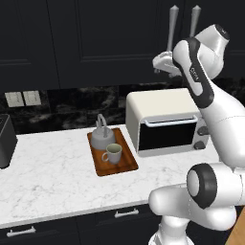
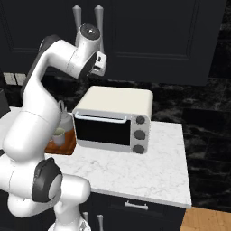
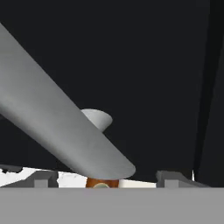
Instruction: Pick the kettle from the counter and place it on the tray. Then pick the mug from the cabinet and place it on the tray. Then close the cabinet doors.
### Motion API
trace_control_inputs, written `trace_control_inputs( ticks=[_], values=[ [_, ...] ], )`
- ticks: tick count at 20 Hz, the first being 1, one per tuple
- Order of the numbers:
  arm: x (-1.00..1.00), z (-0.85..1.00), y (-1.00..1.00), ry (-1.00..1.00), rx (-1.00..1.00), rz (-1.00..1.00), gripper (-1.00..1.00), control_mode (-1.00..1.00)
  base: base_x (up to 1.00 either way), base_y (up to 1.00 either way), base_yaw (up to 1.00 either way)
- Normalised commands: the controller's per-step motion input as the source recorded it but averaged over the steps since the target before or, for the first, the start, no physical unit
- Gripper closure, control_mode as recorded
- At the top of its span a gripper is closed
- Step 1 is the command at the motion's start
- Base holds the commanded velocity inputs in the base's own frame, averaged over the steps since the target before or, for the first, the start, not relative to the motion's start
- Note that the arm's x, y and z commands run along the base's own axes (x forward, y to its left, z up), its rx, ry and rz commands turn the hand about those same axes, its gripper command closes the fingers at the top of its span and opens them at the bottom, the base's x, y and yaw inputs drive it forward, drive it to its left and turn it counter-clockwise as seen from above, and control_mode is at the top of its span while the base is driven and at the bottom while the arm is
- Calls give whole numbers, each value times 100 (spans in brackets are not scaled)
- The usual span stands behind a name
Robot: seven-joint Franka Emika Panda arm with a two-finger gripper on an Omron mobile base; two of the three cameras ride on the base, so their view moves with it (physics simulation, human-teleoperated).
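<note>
Jaws spread wide, empty, against cabinet doors' bar handles (image 1: 173, 26), kettle (image 1: 102, 135) and mug (image 1: 113, 153) inside tray (image 1: 124, 166) rim.

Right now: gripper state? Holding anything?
Gripper: up at the cabinet doors' bar handles; open. Nothing visibly held.

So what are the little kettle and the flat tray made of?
The small squat grey kettle looks like dull, matte metal: even grey, no shine, with a thin wire handle. The flat rectangular reddish-brown tray looks like wood, going by its warm brown colour, though no grain is clear.
</note>
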Motion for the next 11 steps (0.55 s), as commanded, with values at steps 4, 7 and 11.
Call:
trace_control_inputs(
  ticks=[4,7,11],
  values=[
    [58,-61,-1,-33,-12,11,-100,-100,0,0,0],
    [41,-63,0,-40,-13,10,-100,-100,0,0,0],
    [32,-66,0,-46,-15,9,-100,-100,0,0,0]
  ],
)
